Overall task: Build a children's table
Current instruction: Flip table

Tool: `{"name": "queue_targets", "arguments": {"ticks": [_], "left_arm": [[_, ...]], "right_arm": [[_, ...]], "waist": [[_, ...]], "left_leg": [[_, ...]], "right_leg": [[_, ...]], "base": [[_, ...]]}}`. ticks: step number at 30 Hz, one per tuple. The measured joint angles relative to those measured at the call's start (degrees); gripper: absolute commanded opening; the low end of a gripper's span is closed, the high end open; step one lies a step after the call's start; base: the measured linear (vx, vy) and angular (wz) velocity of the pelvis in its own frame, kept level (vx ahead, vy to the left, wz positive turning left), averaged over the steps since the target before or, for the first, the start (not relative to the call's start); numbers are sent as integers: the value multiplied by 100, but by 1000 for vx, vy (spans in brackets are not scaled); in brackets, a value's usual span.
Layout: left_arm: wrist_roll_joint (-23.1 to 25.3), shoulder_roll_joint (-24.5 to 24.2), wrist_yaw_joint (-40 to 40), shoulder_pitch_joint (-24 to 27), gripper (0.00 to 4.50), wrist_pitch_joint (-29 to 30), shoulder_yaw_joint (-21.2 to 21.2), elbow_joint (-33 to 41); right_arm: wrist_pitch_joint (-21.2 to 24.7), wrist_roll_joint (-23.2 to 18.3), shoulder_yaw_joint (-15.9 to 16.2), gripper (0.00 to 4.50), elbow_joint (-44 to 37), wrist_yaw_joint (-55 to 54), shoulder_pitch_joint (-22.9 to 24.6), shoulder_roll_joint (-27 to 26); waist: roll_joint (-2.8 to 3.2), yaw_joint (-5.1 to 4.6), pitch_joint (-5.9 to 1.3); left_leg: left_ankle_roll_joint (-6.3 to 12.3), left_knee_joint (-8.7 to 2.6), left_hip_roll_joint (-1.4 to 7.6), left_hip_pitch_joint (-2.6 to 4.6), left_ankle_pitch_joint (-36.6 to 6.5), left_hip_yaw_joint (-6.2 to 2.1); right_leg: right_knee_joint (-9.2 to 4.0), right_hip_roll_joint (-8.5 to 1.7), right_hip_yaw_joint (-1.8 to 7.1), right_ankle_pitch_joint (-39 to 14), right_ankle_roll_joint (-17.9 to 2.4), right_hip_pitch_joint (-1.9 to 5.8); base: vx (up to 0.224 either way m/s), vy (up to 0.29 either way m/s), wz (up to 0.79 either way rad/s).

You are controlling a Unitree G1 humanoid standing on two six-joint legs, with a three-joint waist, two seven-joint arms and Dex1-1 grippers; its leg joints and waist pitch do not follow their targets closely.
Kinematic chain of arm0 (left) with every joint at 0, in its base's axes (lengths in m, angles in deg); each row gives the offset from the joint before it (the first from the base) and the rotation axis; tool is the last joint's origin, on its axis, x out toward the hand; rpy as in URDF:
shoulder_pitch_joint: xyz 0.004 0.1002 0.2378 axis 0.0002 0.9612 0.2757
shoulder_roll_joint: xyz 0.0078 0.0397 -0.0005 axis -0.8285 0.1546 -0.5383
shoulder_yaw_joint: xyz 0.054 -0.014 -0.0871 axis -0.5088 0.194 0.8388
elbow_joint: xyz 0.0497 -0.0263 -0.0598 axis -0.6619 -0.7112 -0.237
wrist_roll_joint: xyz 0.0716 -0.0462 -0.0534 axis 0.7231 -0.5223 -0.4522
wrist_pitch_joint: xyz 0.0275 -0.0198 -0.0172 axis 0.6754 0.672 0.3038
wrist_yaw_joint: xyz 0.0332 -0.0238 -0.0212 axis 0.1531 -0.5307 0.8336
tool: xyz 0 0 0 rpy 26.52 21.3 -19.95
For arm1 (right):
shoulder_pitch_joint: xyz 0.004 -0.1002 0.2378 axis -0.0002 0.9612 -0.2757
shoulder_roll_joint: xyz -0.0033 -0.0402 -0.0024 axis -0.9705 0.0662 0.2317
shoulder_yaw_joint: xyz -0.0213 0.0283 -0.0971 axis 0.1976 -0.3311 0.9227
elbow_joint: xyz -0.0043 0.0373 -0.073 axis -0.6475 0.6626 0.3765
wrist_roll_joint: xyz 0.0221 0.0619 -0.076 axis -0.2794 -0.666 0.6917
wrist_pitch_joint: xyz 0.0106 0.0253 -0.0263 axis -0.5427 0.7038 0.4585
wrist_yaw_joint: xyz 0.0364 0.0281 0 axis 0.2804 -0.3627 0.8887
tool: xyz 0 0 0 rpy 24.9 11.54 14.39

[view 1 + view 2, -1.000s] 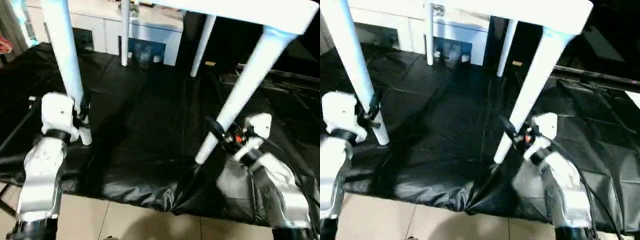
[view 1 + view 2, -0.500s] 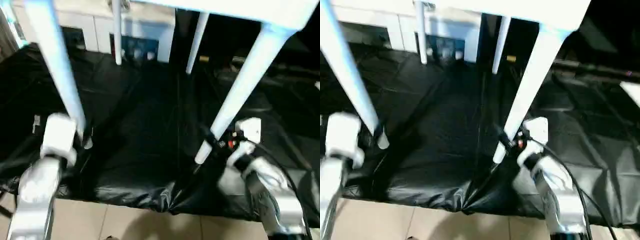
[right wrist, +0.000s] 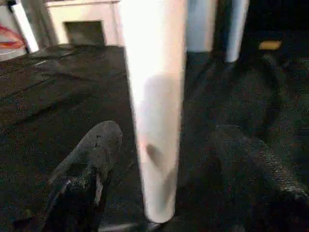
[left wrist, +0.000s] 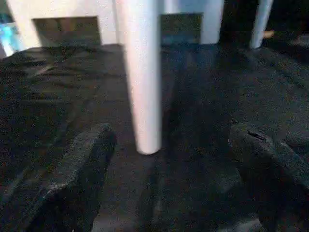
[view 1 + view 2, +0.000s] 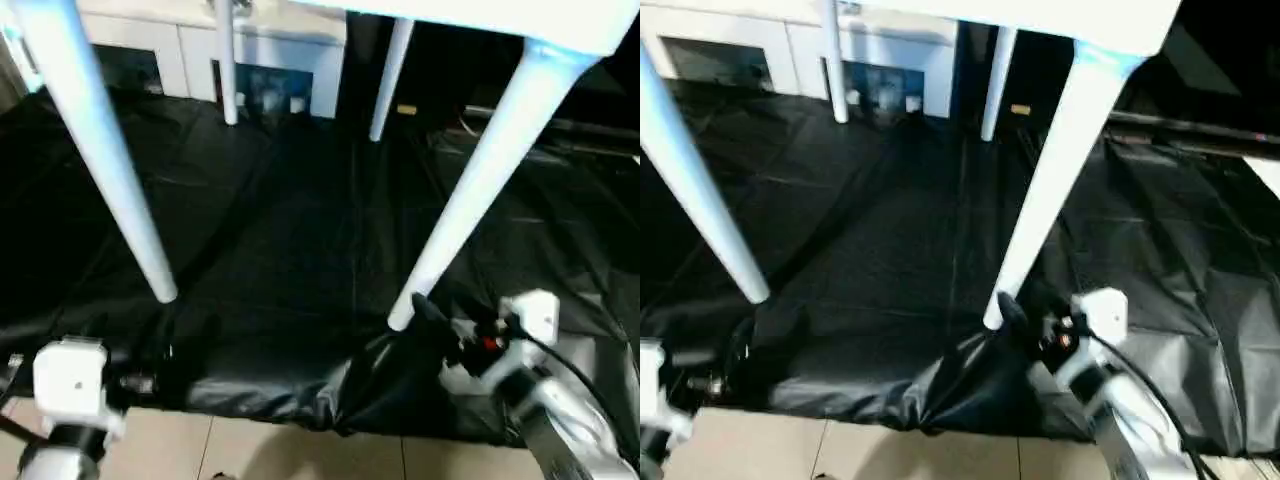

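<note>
White leg [image 4: 142,82] stands between spread fingers [image 4: 72,179] (untouched) — on black cloth [image 4: 203,96].

The room is dim, and the black cloth [image 5: 300,250] swallows most of the light, giving back only faint sheen along its creases. The white legs [image 5: 480,180] glare, bluish at their upper ends. Everything is soft; the nearest leg [image 3: 154,106] is blurred close up.

A lab-like workroom: black-draped work table [image 5: 280,260], white cabinet [image 5: 190,50], tiled floor [image 5: 250,450]

No text, label or number seems legible on anything here.
</note>
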Motion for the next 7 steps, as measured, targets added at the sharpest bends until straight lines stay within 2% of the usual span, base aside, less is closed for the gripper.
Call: {"name": "queue_targets", "arguments": {"ticks": [3,7], "left_arm": [[26,157,177,-73,423,253,-174,98],[195,240,322,-159,423,293,-290,116]], "right_arm": [[198,-36,-89,342,-98,-125,-18,44],[339,-111,26,342,-190,-156,-70,97]], "waist": [[-10,-68,-3],[-53,-174,-25]], "left_leg": [[0,7,-2,-2,0,-13],[0,10,-4,0,0,-16]], "right_leg": [[-13,0,1,2,4,7],[-12,1,-3,4,7,14]], "base": [[0,0,0],[0,0,0]]}}
